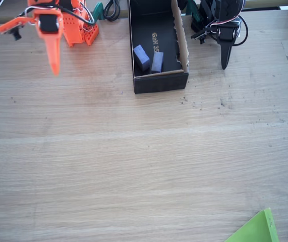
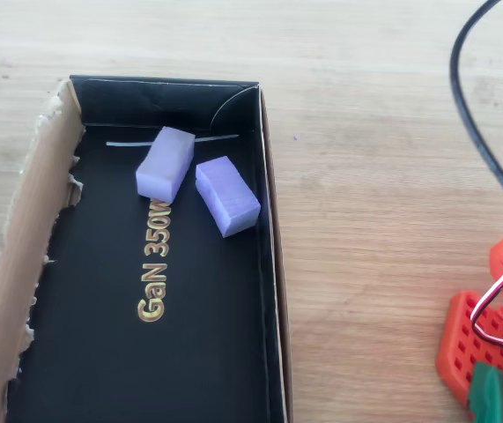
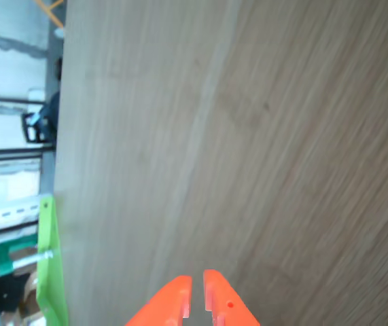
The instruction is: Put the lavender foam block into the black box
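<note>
The lavender foam block (image 1: 157, 62) (image 2: 165, 164) lies inside the black box (image 1: 159, 83) (image 2: 267, 264), near its end wall. It lies just apart from a darker blue-violet block (image 1: 141, 57) (image 2: 227, 196) beside it. Gold lettering shows on the box floor, and one long wall has raw brown edges. In the fixed view my orange gripper (image 1: 54, 68) hangs at the upper left, well away from the box, pointing down over bare table. In the wrist view its fingertips (image 3: 197, 299) sit almost together with nothing between them, above plain wood.
A wooden table (image 1: 133, 166) spreads in front of the box. A bright green sheet (image 1: 257, 229) (image 3: 47, 258) pokes in at the table's edge. A black cable (image 2: 471, 132) and the orange arm base (image 2: 484, 352) stand beside the box.
</note>
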`<state>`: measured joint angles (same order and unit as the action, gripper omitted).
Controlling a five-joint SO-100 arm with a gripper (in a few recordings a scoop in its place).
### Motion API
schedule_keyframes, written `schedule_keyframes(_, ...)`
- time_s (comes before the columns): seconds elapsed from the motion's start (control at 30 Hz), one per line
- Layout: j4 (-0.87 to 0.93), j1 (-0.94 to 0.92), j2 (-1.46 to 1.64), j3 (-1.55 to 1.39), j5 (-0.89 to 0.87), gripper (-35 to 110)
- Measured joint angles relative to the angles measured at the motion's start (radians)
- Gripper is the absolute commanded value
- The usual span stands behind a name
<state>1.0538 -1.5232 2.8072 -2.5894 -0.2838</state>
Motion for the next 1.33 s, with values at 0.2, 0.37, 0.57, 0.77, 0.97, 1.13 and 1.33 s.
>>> schedule_keyframes(0.2,-0.057,0.035,0.198,-0.242,0.009,0)
schedule_keyframes(0.37,0.06,0.021,0.224,-0.258,-0.012,0)
schedule_keyframes(0.57,0.218,0.003,0.219,-0.259,-0.023,0)
schedule_keyframes(0.77,0.232,0.006,0.204,-0.259,-0.014,0)
schedule_keyframes(0.97,0.224,0.023,0.158,-0.259,0.049,0)
schedule_keyframes(1.13,0.222,0.005,0.163,-0.259,0.19,0)
schedule_keyframes(1.33,0.232,0.011,0.221,-0.259,0.206,0)
